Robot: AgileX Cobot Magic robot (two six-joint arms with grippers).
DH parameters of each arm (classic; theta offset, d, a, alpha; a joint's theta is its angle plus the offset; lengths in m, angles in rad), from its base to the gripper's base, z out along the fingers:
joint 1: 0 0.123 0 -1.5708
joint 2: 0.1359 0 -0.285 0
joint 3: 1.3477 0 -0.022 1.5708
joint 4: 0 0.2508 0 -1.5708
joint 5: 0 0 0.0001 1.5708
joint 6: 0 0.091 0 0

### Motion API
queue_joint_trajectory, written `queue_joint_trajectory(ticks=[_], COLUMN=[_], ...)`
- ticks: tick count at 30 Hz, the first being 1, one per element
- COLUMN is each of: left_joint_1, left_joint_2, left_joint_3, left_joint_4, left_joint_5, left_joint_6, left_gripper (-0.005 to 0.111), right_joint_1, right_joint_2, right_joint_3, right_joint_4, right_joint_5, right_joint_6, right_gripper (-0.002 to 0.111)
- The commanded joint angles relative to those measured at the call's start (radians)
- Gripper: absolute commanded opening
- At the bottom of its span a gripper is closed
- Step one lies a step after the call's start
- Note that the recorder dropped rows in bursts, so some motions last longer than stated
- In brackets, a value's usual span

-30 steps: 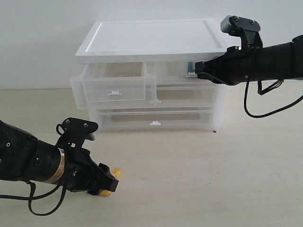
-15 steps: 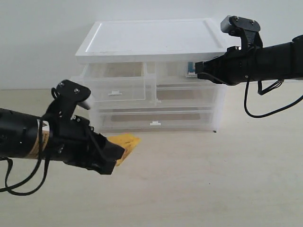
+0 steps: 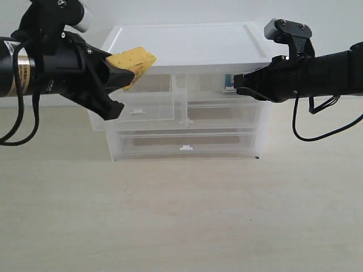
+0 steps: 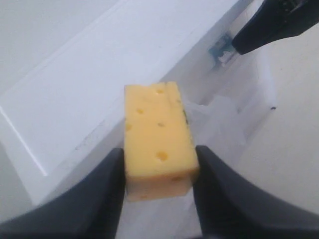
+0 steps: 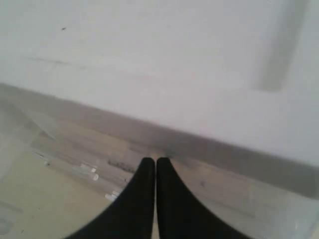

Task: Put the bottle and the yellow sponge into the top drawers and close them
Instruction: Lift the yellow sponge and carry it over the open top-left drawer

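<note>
My left gripper (image 3: 126, 72) is shut on the yellow sponge (image 3: 134, 59), holding it level with the cabinet top, just above the left top drawer (image 3: 133, 105), which is pulled out. The left wrist view shows the sponge (image 4: 157, 137) pinched between both dark fingers (image 4: 99, 189). The bottle's teal label (image 3: 228, 83) shows through the right top drawer (image 3: 201, 86), which looks pushed in. My right gripper (image 3: 239, 88) is shut and empty, with its tips (image 5: 152, 162) at that drawer's front right end.
The white cabinet (image 3: 181, 45) stands at the back of the beige table (image 3: 227, 215), against a pale wall. Two full-width translucent drawers (image 3: 184, 144) below are closed. The right arm (image 4: 279, 25) crosses in front of the cabinet's right corner.
My left arm has lifted the sponge from the table at the lower left up to the height of the cabinet top. The right arm has not moved.
</note>
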Motion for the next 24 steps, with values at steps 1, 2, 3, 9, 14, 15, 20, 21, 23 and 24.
queue_joint_trajectory(ticks=[1, 2, 3, 9, 14, 15, 20, 21, 23, 24], left_joint_1=[0.066, 0.068, 0.073, 0.073, 0.073, 0.073, 0.073, 0.073, 0.073, 0.073], left_joint_2=[0.069, 0.086, 0.115, 0.17, 0.193, 0.193, 0.193, 0.193, 0.193, 0.193], left_joint_3=[-0.07, -0.081, -0.101, -0.131, -0.131, -0.131, -0.131, -0.131, -0.131, -0.131], left_joint_4=[-0.002, -0.002, -0.002, -0.002, -0.002, -0.002, -0.002, -0.002, -0.002, -0.002], left_joint_5=[-0.025, -0.023, -0.021, -0.025, -0.019, -0.017, 0.011, 0.014, 0.038, 0.043], left_joint_6=[0.3, 0.393, 0.49, 0.504, 0.527, 0.533, 0.533, 0.533, 0.528, 0.528], left_gripper=[0.004, 0.004, 0.004, 0.004, 0.004, 0.004, 0.014, 0.02, 0.04, 0.05], right_joint_1=[-0.001, -0.001, -0.001, -0.001, -0.001, -0.001, -0.001, -0.001, -0.001, -0.001], right_joint_2=[-0.004, -0.004, -0.004, -0.004, -0.004, -0.004, -0.004, -0.004, -0.004, -0.004], right_joint_3=[-0.005, -0.005, -0.005, -0.005, -0.005, -0.005, -0.005, -0.005, -0.005, -0.005], right_joint_4=[0.006, 0.006, 0.006, 0.006, 0.006, 0.006, 0.006, 0.006, 0.006, 0.006], right_joint_5=[-0.022, -0.024, -0.03, -0.046, -0.048, -0.048, -0.048, -0.048, -0.048, -0.048], right_joint_6=[-0.009, -0.009, -0.009, -0.011, -0.013, -0.013, -0.013, -0.013, -0.013, -0.013], right_gripper=[0.0, 0.0, 0.0, 0.0, 0.0, 0.0, 0.0, 0.0, 0.0, 0.0])
